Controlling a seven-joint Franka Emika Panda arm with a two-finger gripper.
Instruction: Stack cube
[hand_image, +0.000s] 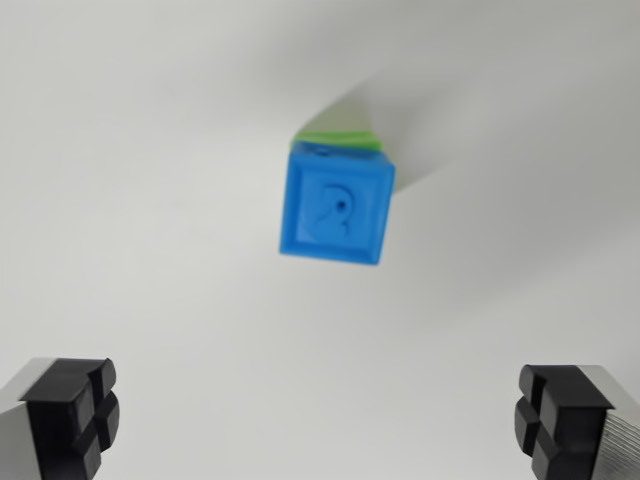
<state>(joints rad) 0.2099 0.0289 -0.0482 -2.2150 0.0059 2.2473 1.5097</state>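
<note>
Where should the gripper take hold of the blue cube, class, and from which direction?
Grip the blue cube on two opposite flat side faces, coming straight down from above. It sits on a green block, so stay high. The open gripper must turn slightly to match its tilt.

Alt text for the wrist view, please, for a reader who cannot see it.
A blue cube sits on top of a green cube, seen from above on a plain white table. The end effector is open and empty, its two black fingertips at the bottom corners.

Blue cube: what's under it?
A green cube; only a thin strip shows along the far edge of the blue cube. The rest is covered, so its alignment cannot be judged.
</note>
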